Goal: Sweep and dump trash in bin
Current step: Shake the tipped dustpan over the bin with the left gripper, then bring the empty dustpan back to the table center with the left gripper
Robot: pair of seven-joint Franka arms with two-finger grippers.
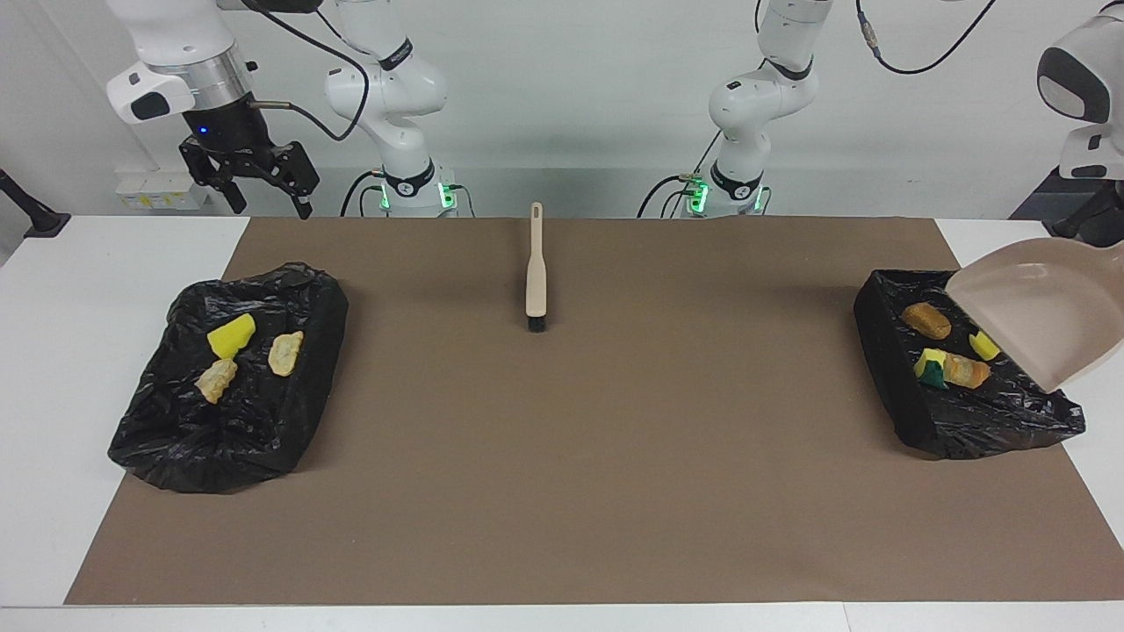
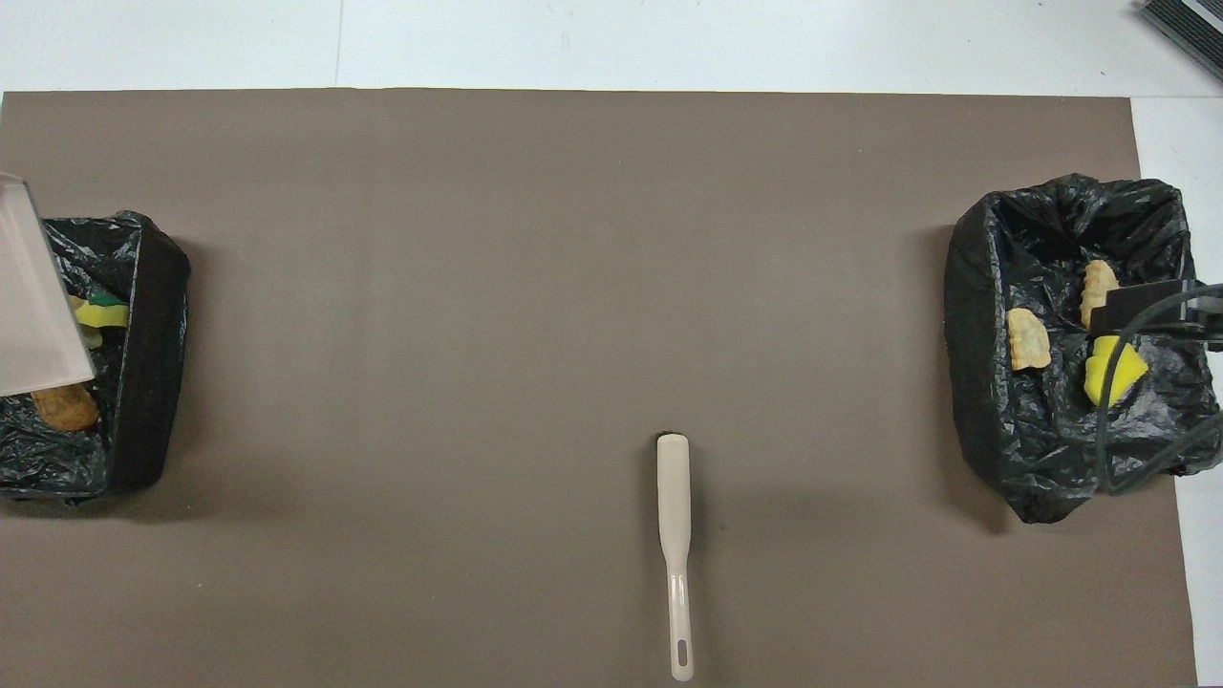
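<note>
The left tool is out of sight past the frame edge, shut on the handle of the dustpan (image 1: 1045, 320), which hangs tilted over the bin (image 1: 887, 351) at the left arm's end of the tabletop (image 1: 53, 351). Four pieces of trash (image 1: 953, 369) lie in that bin under the pan's lip; three more lie in the other bin (image 1: 290, 439). The right tool (image 1: 255, 189) waits high over its own end, jaws spread wide and empty. The brush (image 1: 536, 281) lies midway between the bins (long axis running toward the robots, bristles at the end farther from them), probably reachable by either arm.
</note>
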